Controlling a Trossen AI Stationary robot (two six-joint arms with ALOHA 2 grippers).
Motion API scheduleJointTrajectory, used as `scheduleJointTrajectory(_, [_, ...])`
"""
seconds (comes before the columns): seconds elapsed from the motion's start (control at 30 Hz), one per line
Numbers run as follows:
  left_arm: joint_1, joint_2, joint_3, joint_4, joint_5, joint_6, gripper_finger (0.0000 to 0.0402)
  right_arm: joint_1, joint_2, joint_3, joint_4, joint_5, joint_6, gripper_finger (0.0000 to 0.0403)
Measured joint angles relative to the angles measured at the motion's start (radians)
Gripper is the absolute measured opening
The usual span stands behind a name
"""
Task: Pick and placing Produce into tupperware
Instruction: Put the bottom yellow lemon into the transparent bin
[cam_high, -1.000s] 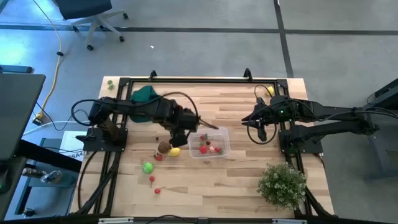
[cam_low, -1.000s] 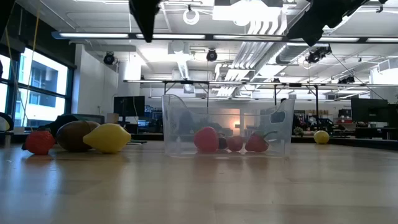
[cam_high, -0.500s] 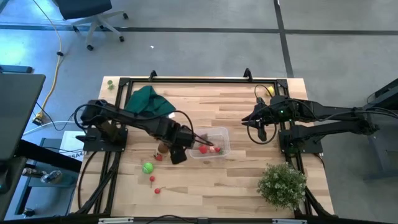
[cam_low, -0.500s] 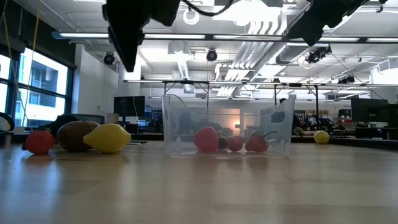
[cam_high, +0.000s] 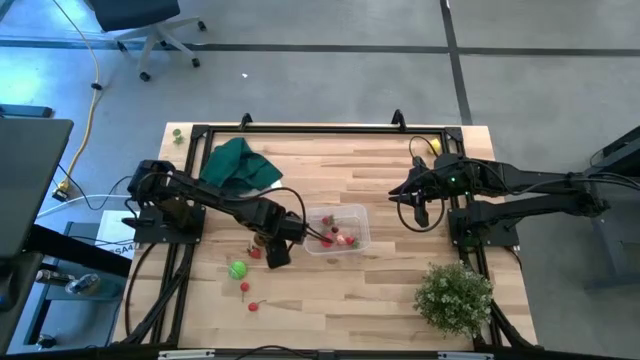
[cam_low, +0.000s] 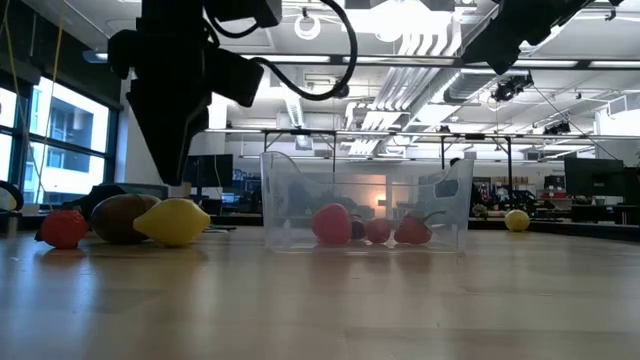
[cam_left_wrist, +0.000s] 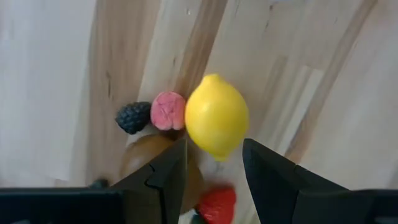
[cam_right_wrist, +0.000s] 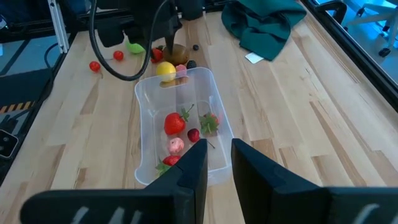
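The clear tupperware (cam_high: 337, 228) stands mid-table and holds several red and pink produce pieces (cam_right_wrist: 176, 123). Just off its left end lie a yellow lemon (cam_left_wrist: 216, 115), a brown kiwi (cam_left_wrist: 155, 158), a pink raspberry (cam_left_wrist: 168, 111), a blackberry (cam_left_wrist: 132, 117) and a red strawberry (cam_left_wrist: 214, 202). My left gripper (cam_left_wrist: 214, 165) hangs open just above the lemon (cam_low: 175, 220), one finger toward each side of it, touching nothing. My right gripper (cam_high: 415, 203) waits nearly closed to the right of the tupperware (cam_right_wrist: 180, 127).
A dark green cloth (cam_high: 240, 165) lies at the far left. A bushy plant (cam_high: 455, 295) stands at the near right corner. A green piece (cam_high: 237, 268) and small red pieces (cam_high: 245, 288) lie near the left front. A yellow piece (cam_high: 433, 146) sits at the far right.
My left gripper has moved from above the tupperware's far left corner toward the near edge and down, and now hangs low over the lemon and kiwi. The arm no longer covers the green cloth. The produce and tupperware have stayed put.
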Motion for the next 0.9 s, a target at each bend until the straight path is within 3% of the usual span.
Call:
scheduleJointTrajectory(0.2, [0.0,0.0,0.0,0.007,-0.028,0.073,0.0153,0.0,0.0,0.0,0.0,0.0,0.0,0.0062])
scheduleJointTrajectory(0.47, [0.0,0.0,0.0,0.016,-0.044,0.105,0.0207,0.0,0.0,0.0,0.0,0.0,0.0,0.0062])
scheduleJointTrajectory(0.9, [0.002,0.005,-0.001,0.003,-0.106,-0.015,0.0277,0.0,0.0,0.0,0.0,0.0,0.0,0.0062])
